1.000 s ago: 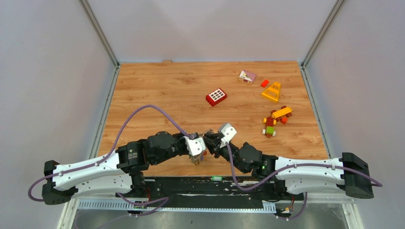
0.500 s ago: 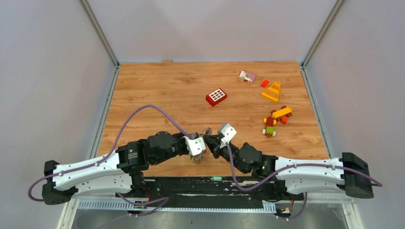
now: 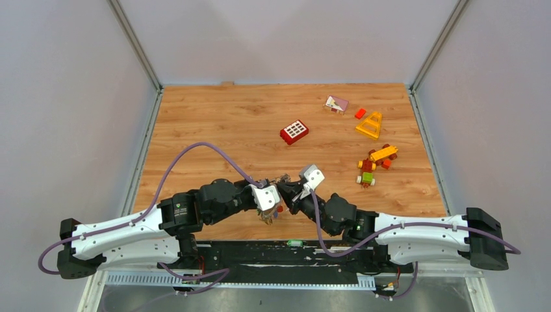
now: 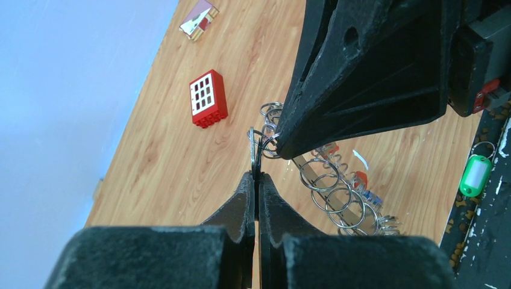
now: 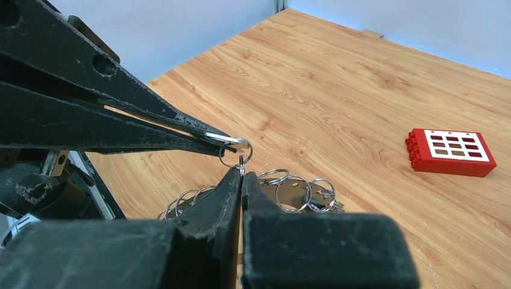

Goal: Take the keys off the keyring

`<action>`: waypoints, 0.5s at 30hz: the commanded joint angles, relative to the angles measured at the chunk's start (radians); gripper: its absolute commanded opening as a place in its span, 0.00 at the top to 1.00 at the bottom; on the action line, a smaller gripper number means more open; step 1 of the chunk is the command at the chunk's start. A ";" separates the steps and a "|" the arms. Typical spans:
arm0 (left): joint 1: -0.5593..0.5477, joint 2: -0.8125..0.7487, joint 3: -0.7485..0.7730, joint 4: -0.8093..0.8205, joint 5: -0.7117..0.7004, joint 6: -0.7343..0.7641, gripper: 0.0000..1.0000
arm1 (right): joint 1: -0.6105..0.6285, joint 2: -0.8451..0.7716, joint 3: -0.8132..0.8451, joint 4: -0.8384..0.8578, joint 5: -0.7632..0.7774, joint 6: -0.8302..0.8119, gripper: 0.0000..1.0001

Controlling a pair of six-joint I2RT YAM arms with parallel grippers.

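right wrist | right fingers (image 5: 220,198) newly pinched onto small ring (image 5: 222,158)

red brick (image 4: 208,99), white grid; silver keys (image 5: 301,194).

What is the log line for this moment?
left fingers shut on key | right fingers shut on its ring | key not yet off

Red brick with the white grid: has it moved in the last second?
No. The red brick lies at the same spot and angle, judged against the yellow triangle farther right in the top view.
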 commanded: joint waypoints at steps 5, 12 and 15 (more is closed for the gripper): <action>0.003 -0.017 0.049 0.064 -0.033 -0.009 1.00 | -0.014 0.004 0.056 0.008 0.110 0.116 1.00; 0.003 -0.022 0.039 0.063 -0.036 -0.017 1.00 | -0.014 0.010 0.047 0.052 0.118 0.122 1.00; 0.003 -0.022 0.036 0.064 -0.034 -0.020 1.00 | -0.017 0.012 0.052 0.056 0.114 0.121 1.00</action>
